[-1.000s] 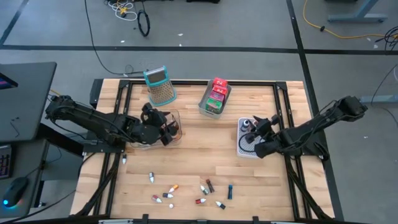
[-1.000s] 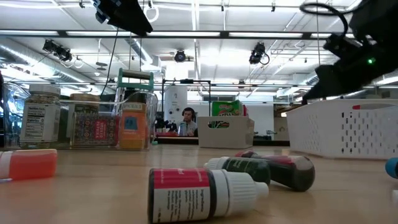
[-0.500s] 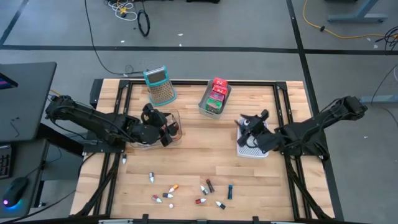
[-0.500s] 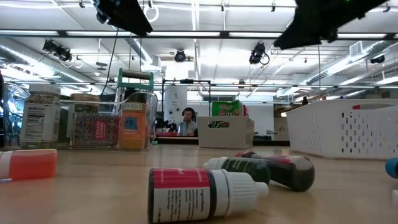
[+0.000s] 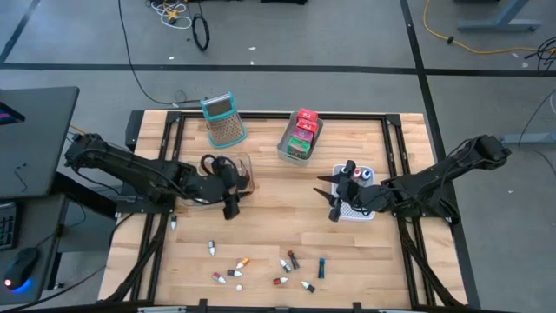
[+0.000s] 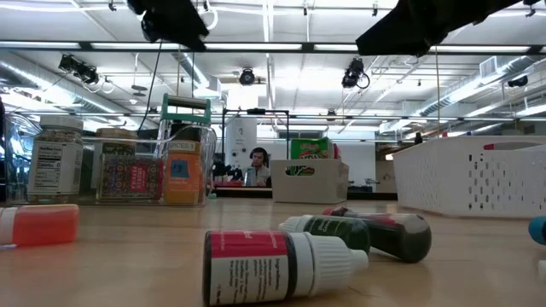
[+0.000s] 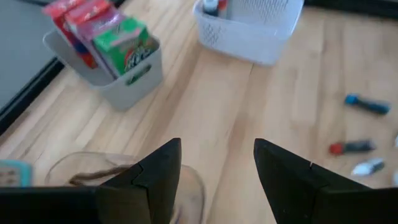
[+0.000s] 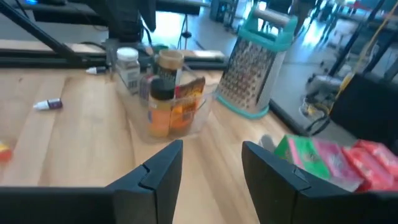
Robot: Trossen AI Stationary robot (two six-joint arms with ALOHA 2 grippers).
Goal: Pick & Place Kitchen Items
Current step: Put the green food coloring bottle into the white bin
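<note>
While both arms are between grasps, the right gripper (image 5: 331,198) stands with its jaws parted and empty, at the 9 o'clock edge of the white basket (image 5: 366,211), which already holds a few small bottles. Its wrist view looks across bare wood to the clear bin of spice jars (image 8: 163,94) and the teal-handled grater (image 8: 257,68). The left gripper (image 5: 229,207), jaws likewise spread and holding nothing, hangs at the 5 o'clock corner of that clear bin (image 5: 244,161). A grey tub of red, pink and green packets (image 5: 300,136) sits at 12 o'clock on the table. Remaining loose items, the small capped bottles (image 5: 284,266), lie scattered toward 6 o'clock, well apart from both grippers. Judged from this layout, the step in hand is the transit to a fresh pick; the next move calls for one gripper to travel toward 6 o'clock, descend over a single bottle and align its jaws across the bottle's short axis.
</note>
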